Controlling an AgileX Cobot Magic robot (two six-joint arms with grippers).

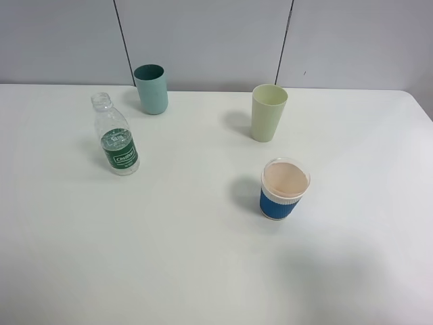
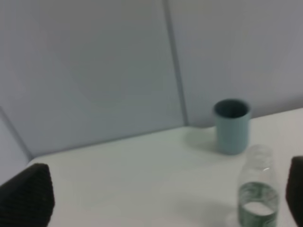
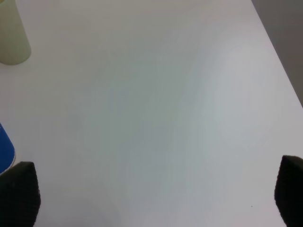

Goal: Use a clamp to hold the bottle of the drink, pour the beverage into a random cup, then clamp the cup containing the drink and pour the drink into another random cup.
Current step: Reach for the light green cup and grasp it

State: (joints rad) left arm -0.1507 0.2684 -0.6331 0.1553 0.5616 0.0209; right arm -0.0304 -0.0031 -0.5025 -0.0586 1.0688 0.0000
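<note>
The bottle (image 1: 116, 139) stands on the table (image 1: 203, 264); the left gripper (image 2: 161, 196) is spread wide, holding nothing; the right gripper (image 3: 154, 191) too, near the blue cup (image 1: 284, 203).

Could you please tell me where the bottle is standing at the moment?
In the exterior high view the bottle stands upright on the left part of the white table, a little in front and to the left of the dark teal cup.

Bottle (image 2: 258, 198) blurred and cropped at its base; blue-sleeved cup (image 3: 4, 149) only a sliver
</note>
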